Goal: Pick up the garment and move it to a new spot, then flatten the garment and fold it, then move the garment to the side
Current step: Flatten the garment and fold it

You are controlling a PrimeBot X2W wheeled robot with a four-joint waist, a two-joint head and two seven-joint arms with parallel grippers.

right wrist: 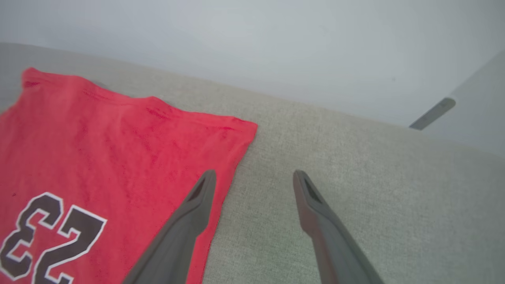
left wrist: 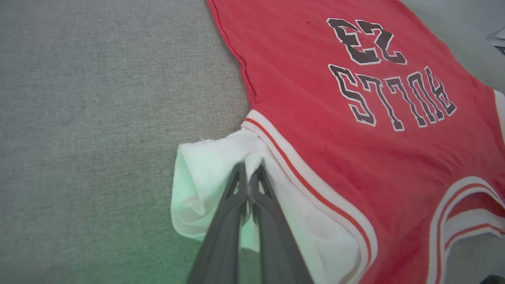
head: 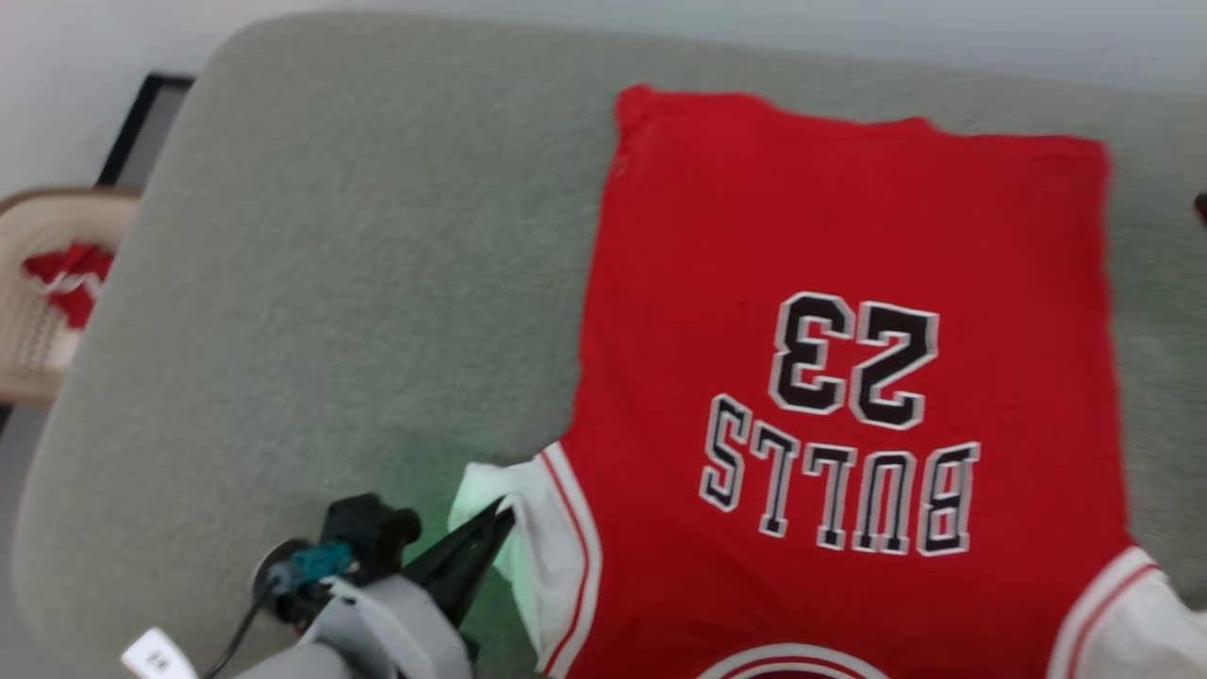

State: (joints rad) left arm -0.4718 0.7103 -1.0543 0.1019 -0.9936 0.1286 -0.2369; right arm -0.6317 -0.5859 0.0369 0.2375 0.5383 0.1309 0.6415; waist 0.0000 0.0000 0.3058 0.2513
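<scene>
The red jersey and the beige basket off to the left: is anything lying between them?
Nothing. In the head view, bare grey cushion runs from the basket to the jersey; the left gripper sits lower, pinching the sleeve.

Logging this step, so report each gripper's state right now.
Left gripper: closed on the white sleeve of the shirt.
Right gripper: open, holding nothing.

The left gripper rises from the bottom centre of the frame, its two dark fingers pressed together on a bunched fold of the white sleeve at lower centre. The red garment spreads flat across the right and upper right, its black print reading upside down. Striped trim borders the sleeve. A grey fabric surface covers the left half.
</scene>
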